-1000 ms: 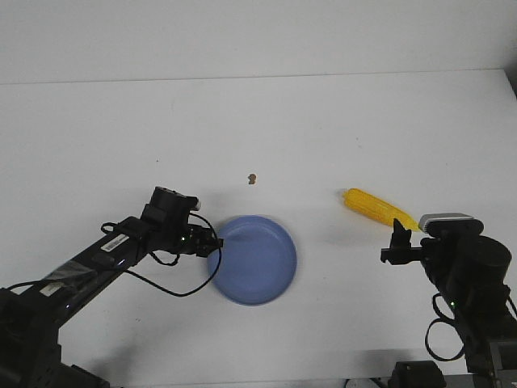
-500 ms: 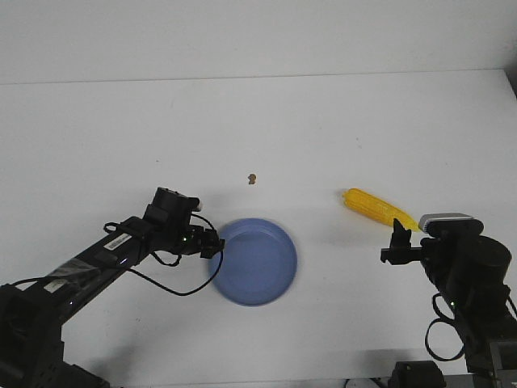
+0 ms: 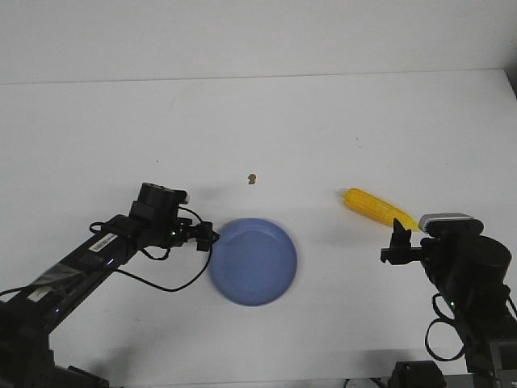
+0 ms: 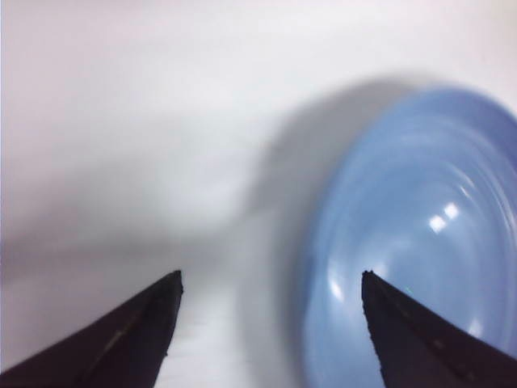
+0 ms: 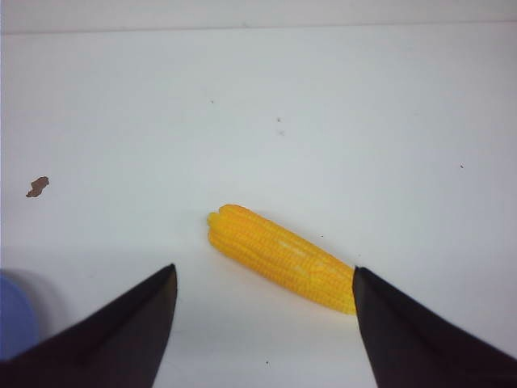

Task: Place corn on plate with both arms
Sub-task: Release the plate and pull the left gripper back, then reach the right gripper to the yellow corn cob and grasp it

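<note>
A: What's hard to see?

B: The corn's pointed tip hides behind the right gripper; the plate is blurred and cut off in the left wrist view.

A: Shapes, counts?

B: One ribbed yellow cob at right of centre on the white table, one smooth round blue plate at lower centre, one brown speck.

A: Grippers?

B: Left gripper beside the plate's rim, fingers spread, empty. Right also spread, empty.
</note>
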Controlling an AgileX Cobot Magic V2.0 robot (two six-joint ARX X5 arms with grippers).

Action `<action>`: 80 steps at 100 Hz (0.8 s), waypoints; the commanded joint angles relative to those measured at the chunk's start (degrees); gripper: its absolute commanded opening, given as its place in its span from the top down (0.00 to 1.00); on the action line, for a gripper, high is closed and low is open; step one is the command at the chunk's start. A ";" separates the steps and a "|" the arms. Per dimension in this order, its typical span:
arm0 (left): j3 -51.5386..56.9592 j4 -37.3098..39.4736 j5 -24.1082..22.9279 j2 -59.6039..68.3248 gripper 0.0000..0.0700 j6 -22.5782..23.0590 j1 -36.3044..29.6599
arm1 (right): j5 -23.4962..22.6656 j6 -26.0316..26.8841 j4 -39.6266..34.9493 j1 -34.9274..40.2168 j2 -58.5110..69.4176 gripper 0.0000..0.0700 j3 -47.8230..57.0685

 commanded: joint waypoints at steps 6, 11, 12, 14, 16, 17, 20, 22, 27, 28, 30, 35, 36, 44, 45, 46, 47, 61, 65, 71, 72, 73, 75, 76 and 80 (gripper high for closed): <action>0.61 -1.25 -7.37 -5.46 0.34 6.88 1.79 | -0.09 0.59 0.55 0.04 0.26 0.34 0.87; 0.61 -2.14 -10.38 -8.11 0.34 8.41 2.73 | -0.09 0.55 0.57 0.04 0.26 0.34 0.87; 0.61 -2.36 -10.91 -8.66 0.34 8.72 2.91 | -0.09 0.55 0.55 0.04 0.26 0.34 0.87; 0.61 -2.78 -11.91 -9.75 0.34 9.35 3.28 | -0.09 0.52 0.57 0.04 0.26 0.34 0.87; 0.61 -3.23 -12.85 -10.82 0.34 9.88 3.63 | -0.09 0.44 0.57 0.04 0.26 0.34 0.87; 0.61 -3.45 -13.33 -11.34 0.34 10.12 3.78 | -0.09 0.37 0.57 0.04 0.26 0.34 0.87; 0.61 -4.17 -14.62 -12.90 0.34 10.75 4.33 | -0.09 0.17 0.57 0.04 0.26 0.34 0.87; 0.61 -4.63 -15.45 -13.92 0.34 10.99 4.66 | -0.09 -0.04 0.57 0.04 0.26 0.34 0.87; 0.61 -5.81 -17.64 -16.37 0.34 11.21 5.46 | -0.09 -0.98 0.55 0.04 0.28 0.34 0.87; 0.61 -6.03 -18.08 -16.83 0.34 11.21 5.60 | -0.07 -1.14 0.55 0.04 0.28 0.34 0.87; 0.61 -6.40 -18.60 -17.46 0.34 11.21 5.79 | -0.07 -1.49 0.55 0.04 0.31 0.34 0.87; 0.61 -7.50 -19.69 -19.63 0.34 11.15 6.36 | -0.04 -2.78 0.55 0.04 0.31 0.34 0.87; 0.61 -7.65 -19.74 -19.96 0.34 11.13 6.47 | -0.04 -3.02 0.55 0.04 0.33 0.34 0.87; 0.61 -8.63 -19.71 -22.18 0.34 10.71 6.97 | -0.04 -5.97 0.61 0.04 0.85 0.34 0.87; 0.61 -8.70 -19.71 -22.38 0.34 10.62 6.99 | -0.02 -6.38 0.63 0.04 0.96 0.34 0.87; 0.61 -8.74 -19.71 -22.58 0.34 10.62 7.02 | -0.02 -6.84 0.63 0.04 1.11 0.34 0.87; 0.61 -8.79 -19.71 -22.73 0.34 10.62 7.02 | -0.02 -7.26 0.63 0.04 1.27 0.34 0.90; 0.61 -9.38 -19.67 -23.78 0.34 10.25 6.95 | 0.07 -12.39 0.63 0.07 5.97 0.34 0.96; 0.61 -9.73 -19.63 -23.78 0.34 10.19 6.88 | 0.07 -13.73 0.48 0.07 8.22 0.34 1.18; 0.61 -10.10 -19.50 -23.76 0.34 10.16 6.88 | 0.09 -15.61 0.42 0.11 12.02 0.34 1.84; 0.61 -10.12 -19.50 -23.76 0.34 10.19 6.88 | 0.09 -16.00 0.46 0.13 12.68 0.34 1.99; 0.61 -10.14 -19.50 -23.76 0.34 10.16 6.88 | 0.13 -16.39 0.50 0.15 13.38 0.34 2.14; 0.61 -10.12 -19.47 -23.76 0.34 10.10 6.88 | 0.39 -17.25 0.57 0.22 14.78 0.34 2.47; 0.61 -10.12 -19.47 -23.76 0.34 10.03 6.88 | 0.55 -17.66 0.59 0.24 15.45 0.34 2.64; 0.61 -10.12 -19.47 -23.78 0.34 9.68 6.88 | 1.40 -19.30 0.50 0.57 18.18 0.33 3.48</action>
